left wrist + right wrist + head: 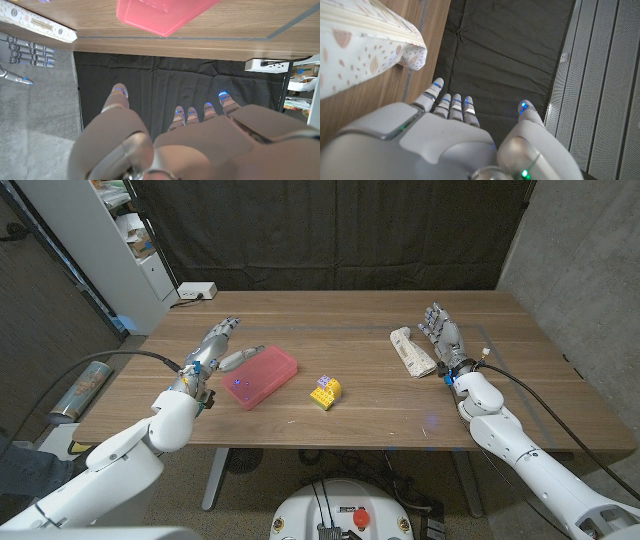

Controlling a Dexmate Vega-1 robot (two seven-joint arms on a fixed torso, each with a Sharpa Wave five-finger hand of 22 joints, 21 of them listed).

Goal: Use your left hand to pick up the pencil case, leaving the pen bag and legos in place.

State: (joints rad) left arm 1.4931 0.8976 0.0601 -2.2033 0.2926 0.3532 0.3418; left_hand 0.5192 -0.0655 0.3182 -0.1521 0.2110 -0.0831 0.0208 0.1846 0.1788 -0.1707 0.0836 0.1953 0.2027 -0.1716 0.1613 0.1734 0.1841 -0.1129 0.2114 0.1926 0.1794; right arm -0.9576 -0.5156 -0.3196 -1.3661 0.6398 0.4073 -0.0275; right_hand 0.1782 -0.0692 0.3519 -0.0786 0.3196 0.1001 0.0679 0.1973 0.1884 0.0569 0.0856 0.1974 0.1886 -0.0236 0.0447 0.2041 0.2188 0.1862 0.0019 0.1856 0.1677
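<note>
The left hand (212, 346) stands just beside the pink pencil case (260, 377), on the case's left, fingers apart and grasping nothing. In the head view the case lies closed on the wooden counter (340, 315), with the thumb reaching toward its far edge; whether it touches is too close to tell. Right of the case, a little apart, sits the small yellow and purple lego piece (325, 392). Farther right of the case, well apart, lies the pale patterned pen bag (412, 352), and the right hand (441, 334) stands just beyond that bag, fingers spread and empty.

In the left wrist view, the left hand's fingers (118, 95) reach out loosely, released, with the pink case (160, 15) ahead of them on the counter and not between them. The pen bag (37, 22) and the other hand (27, 52) show off to one side of the case.

In the right wrist view, the right hand (450, 135) is released too, with the pen bag (360, 45) next to it.

As for progress, the pickup looks barely begun: the hand is in place beside the case, but closing on it and lifting are both left. Case and bag are shut, so their contents are hidden.
</note>
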